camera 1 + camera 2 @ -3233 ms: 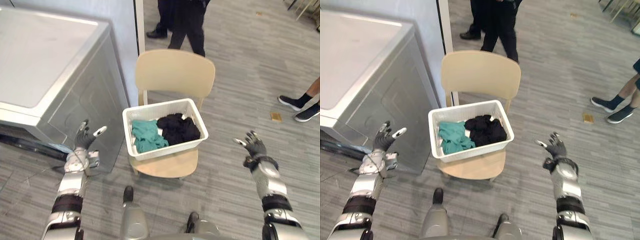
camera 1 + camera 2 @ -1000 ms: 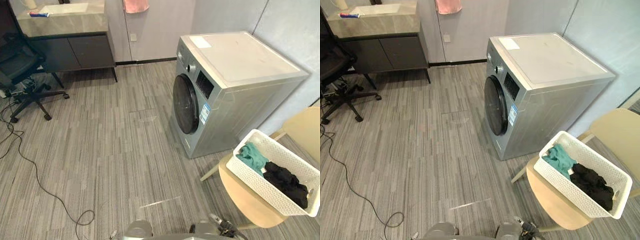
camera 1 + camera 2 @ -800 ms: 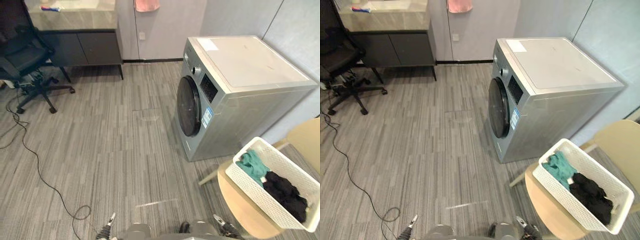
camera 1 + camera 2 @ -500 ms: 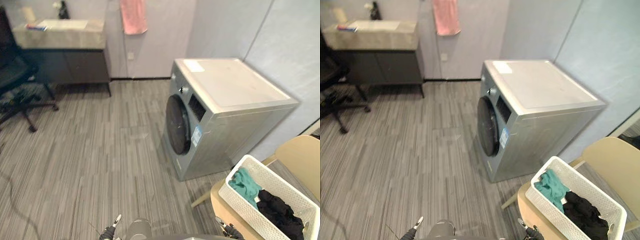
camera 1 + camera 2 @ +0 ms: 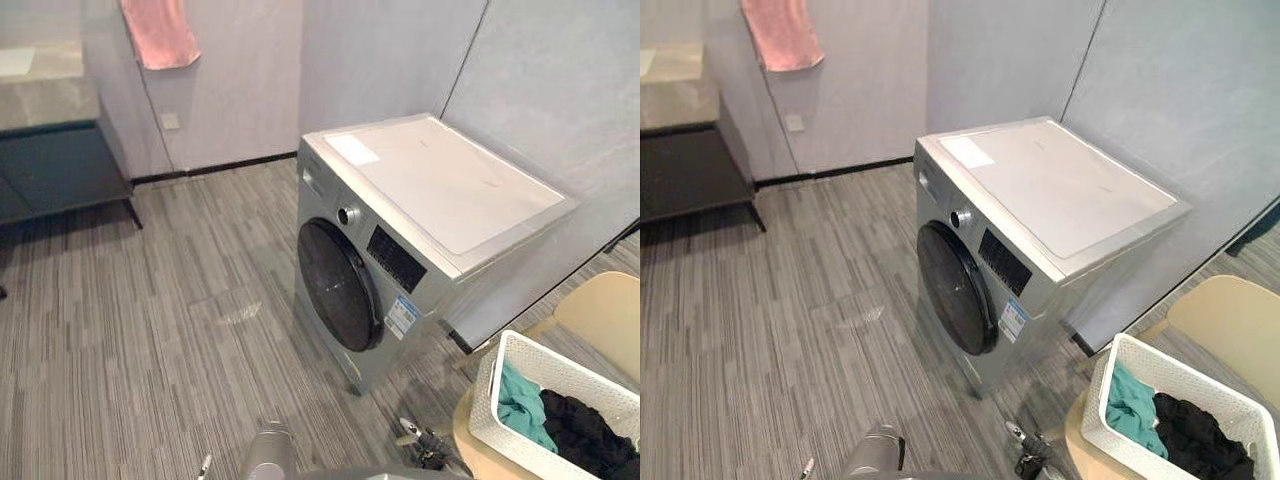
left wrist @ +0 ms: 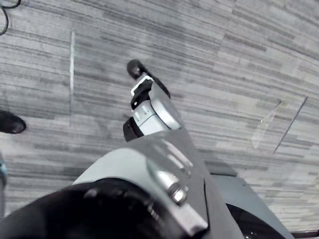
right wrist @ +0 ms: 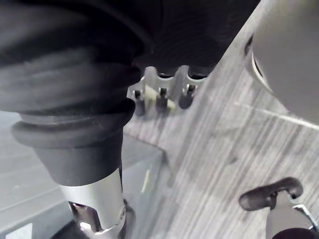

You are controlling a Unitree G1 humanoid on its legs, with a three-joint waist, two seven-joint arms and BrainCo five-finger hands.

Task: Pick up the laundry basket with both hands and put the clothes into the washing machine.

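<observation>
Resting on a tan chair [image 5: 600,310], the basket [image 5: 488,395] is holding a teal cloth [image 5: 520,405] and a black cloth [image 5: 585,435], off to the right of the washer [image 5: 420,200]. Washer door [image 5: 335,285] is sitting shut. Right hand [image 5: 425,445] is hanging low near the chair's front edge, apart from the basket, fingers [image 7: 160,94] loose, gripping nothing. Left hand [image 6: 149,104] is hanging over the floor [image 5: 150,330]; cannot tell whether it is wide or curled

The laundry basket [image 5: 487,398] (clothes [image 5: 575,435] inside) sits on a chair [image 5: 600,315] right of the washing machine [image 5: 440,195].
</observation>
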